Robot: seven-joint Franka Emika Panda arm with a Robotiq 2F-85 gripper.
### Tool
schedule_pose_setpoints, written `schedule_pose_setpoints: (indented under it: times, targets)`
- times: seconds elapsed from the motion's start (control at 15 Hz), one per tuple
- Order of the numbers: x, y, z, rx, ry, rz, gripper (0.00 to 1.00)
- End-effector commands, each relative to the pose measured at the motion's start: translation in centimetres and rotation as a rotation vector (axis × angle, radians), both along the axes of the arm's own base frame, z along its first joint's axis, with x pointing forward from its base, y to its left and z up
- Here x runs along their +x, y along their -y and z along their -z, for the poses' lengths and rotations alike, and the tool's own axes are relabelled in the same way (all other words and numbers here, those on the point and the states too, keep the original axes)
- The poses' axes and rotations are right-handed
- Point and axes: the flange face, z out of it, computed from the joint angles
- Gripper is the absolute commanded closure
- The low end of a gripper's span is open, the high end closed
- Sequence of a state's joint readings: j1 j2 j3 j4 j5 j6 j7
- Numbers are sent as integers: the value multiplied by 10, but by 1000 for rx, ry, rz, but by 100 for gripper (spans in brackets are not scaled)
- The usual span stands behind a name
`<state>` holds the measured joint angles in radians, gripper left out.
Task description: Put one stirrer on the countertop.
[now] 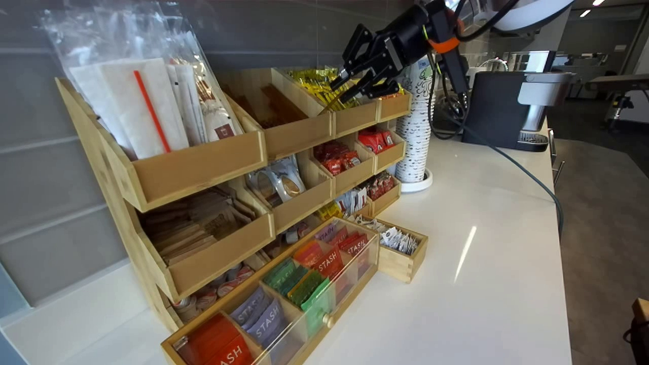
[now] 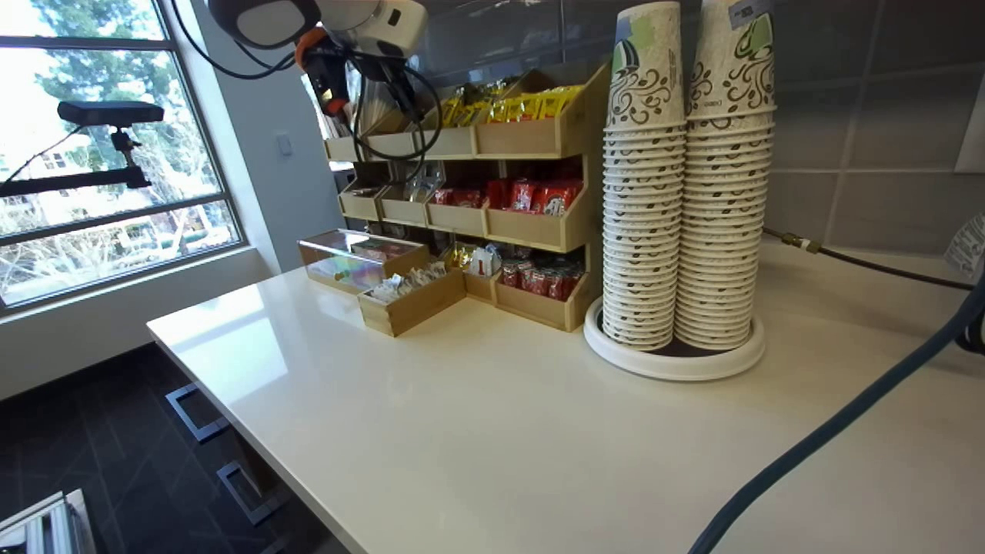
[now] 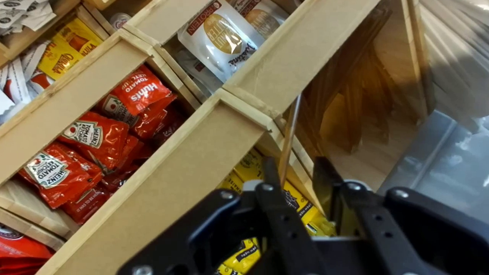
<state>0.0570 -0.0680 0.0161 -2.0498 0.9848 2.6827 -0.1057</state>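
The gripper (image 3: 297, 169) hangs over the wooden rack (image 1: 203, 167), and its two black fingers (image 3: 271, 173) stand apart with a gap between them. In the wrist view one thin tan stirrer (image 3: 290, 133) is right there: its near end sits in the gap, close beside the finger on the left of the view. I cannot tell if it touches that finger. The stirrer is tilted, and its far end comes down by the top edge of the front board of a bin (image 3: 305, 57). More brown sticks (image 3: 349, 110) are in that bin. Under the gripper is the next bin (image 3: 187, 166), with yellow packets (image 3: 303, 206) in it. One row lower there are red ketchup packets (image 3: 91, 133). A small wooden box (image 1: 395, 263) of white packets (image 1: 400, 241) sits in front of the rack, on the shiny white countertop (image 2: 462, 415). So does a longer box (image 1: 351, 302) of tea packets (image 1: 327, 263) with a clear front. In both exterior views, tall stacks of paper cups (image 2: 642, 231) stand beside the rack
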Motion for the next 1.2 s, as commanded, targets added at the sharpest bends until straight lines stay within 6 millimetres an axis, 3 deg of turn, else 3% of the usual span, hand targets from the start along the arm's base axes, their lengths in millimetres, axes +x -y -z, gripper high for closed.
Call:
schedule_pose_setpoints:
  times: [0.0,0.53,1.13]
  targets:
    - [10,-4,-1,20,17,26,98]
    - [13,-3,-1,25,18,26,99]
    - [-8,17,-30,136,74,65,99]
